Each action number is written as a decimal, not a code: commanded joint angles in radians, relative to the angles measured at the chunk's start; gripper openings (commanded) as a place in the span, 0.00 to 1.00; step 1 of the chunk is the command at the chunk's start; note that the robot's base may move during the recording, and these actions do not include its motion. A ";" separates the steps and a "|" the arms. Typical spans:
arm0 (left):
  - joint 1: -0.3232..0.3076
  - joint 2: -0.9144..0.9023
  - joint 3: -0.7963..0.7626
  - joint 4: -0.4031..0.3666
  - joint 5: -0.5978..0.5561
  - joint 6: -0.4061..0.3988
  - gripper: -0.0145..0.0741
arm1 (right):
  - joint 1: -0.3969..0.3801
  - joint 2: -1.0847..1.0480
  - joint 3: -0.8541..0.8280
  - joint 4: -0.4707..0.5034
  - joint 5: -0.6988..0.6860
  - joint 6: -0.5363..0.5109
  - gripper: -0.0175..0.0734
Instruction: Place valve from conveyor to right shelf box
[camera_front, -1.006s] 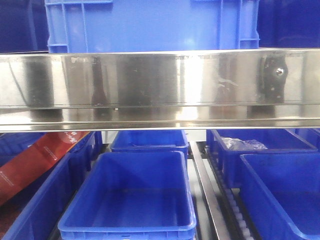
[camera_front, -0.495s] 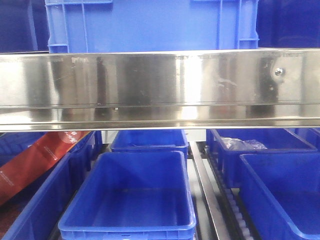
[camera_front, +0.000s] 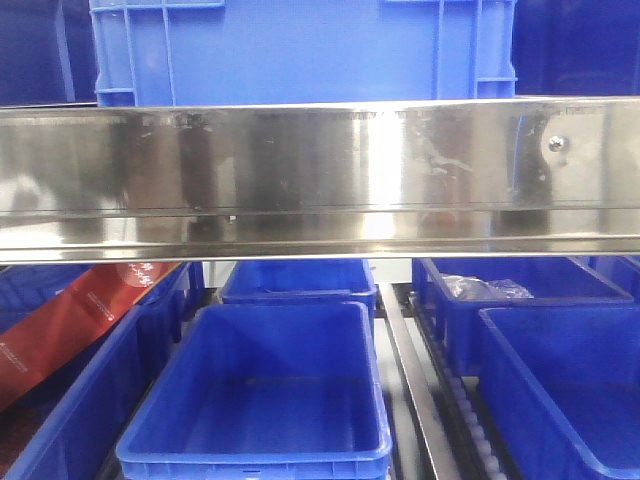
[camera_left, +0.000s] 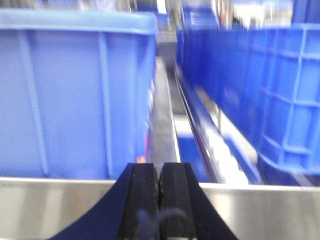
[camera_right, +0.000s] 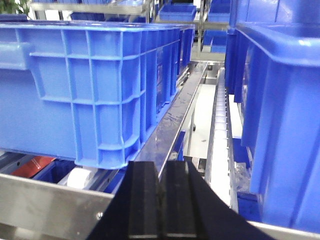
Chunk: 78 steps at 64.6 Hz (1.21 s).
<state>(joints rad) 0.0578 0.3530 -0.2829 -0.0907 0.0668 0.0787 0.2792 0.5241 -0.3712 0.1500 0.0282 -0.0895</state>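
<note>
The valve and the conveyor are out of view in every frame. My left gripper (camera_left: 159, 169) is shut with its black pads pressed together and nothing between them. It hangs over a steel shelf beam (camera_left: 45, 205), facing a blue box (camera_left: 75, 95); this view is blurred. My right gripper (camera_right: 160, 170) is also shut and empty, above a steel beam (camera_right: 45, 205), pointing along a roller lane (camera_right: 220, 125) between two blue boxes (camera_right: 90, 80). In the front view neither gripper shows; open blue shelf boxes sit at centre (camera_front: 260, 400) and at right (camera_front: 570, 390).
A wide steel shelf beam (camera_front: 320, 175) crosses the front view, with a blue crate (camera_front: 300, 50) on top. Further back stand blue boxes, one holding a clear plastic bag (camera_front: 485, 289). A red package (camera_front: 70, 320) lies in the left box. A steel rail (camera_front: 405, 380) divides the lanes.
A dark reflection at the right end of the steel beam has faded away. The boxes and the shelf stand as before.
</note>
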 joint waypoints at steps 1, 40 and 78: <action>0.004 -0.019 0.013 -0.003 -0.055 -0.005 0.04 | -0.007 -0.010 0.007 -0.010 -0.044 -0.007 0.01; 0.004 -0.019 0.013 -0.003 -0.082 -0.005 0.04 | -0.007 -0.011 0.007 -0.010 -0.040 -0.007 0.01; 0.006 -0.353 0.283 0.067 -0.004 -0.005 0.04 | -0.007 -0.011 0.007 -0.010 -0.042 -0.007 0.01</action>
<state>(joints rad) 0.0605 0.0163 -0.0070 -0.0300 0.0314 0.0787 0.2752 0.5204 -0.3650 0.1500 0.0120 -0.0895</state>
